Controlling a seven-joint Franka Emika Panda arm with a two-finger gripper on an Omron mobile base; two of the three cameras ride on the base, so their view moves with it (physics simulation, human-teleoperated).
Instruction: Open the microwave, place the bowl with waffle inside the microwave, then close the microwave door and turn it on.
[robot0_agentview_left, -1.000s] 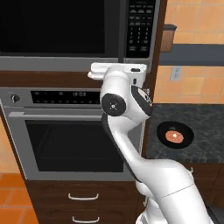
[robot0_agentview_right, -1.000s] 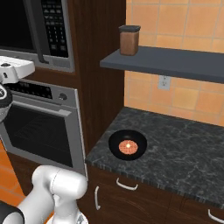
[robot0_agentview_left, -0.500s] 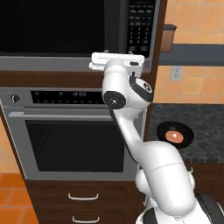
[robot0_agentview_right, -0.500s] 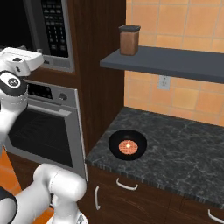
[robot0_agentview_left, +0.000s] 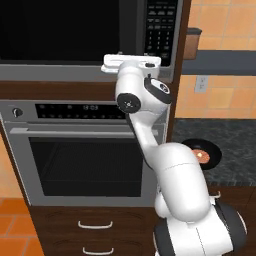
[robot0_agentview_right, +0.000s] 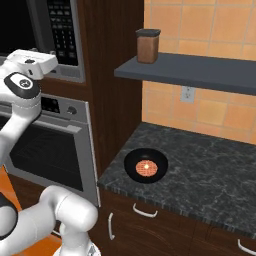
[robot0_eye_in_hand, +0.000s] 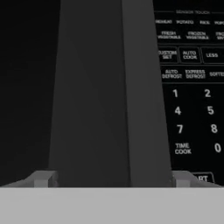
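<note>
Gripper (robot0_eye_in_hand: 108, 179) sits right up against the microwave door (robot0_agentview_left: 60, 30), fingertips (robot0_eye_in_hand: 41, 178) spread wide at 7 and 5 o'clock of the hand view, straddling the dark vertical handle (robot0_eye_in_hand: 107, 94) without visibly clamping it. Keypad (robot0_eye_in_hand: 190, 92) runs at 3 o'clock of the handle; microwave (robot0_agentview_left: 90, 37) is closed, above the wall oven (robot0_agentview_left: 85, 150). Bowl (robot0_agentview_right: 146, 165) with the waffle (robot0_agentview_right: 146, 167) in it rests on the dark stone counter (robot0_agentview_right: 215, 175), at 4 o'clock of the oven in the left base view, well apart from the hand.
</note>
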